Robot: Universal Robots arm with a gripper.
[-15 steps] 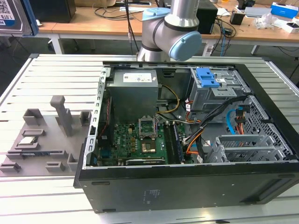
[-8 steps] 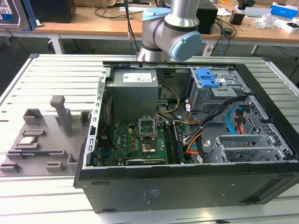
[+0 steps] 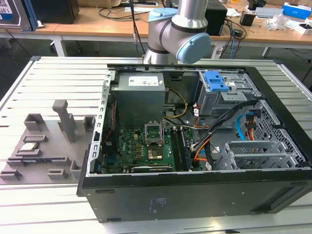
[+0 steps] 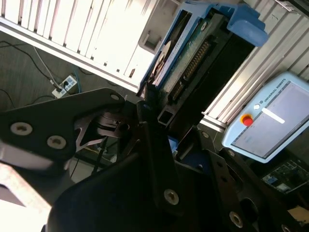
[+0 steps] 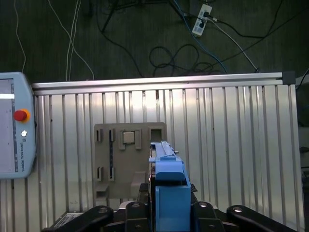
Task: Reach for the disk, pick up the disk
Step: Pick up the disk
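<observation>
My gripper [image 4: 154, 118] is clamped on the disk [image 4: 193, 58], which sits between my fingers [image 4: 150, 137] rather than off to either side. As I judge it, the grip is at one end. The disk's long axis runs straight out from the fingers, pointing down toward the ribbed table [image 5: 231, 145]. In the first wrist view the disk [image 5: 169, 193] shows edge-on, its blue rail up, hanging above the grey holder plate [image 5: 108, 159] beside the small chip [image 5: 128, 137].

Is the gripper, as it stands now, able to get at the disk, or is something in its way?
Yes, it seems: in the second wrist view the disk already sits between the fingers of the gripper, with nothing between them.
</observation>
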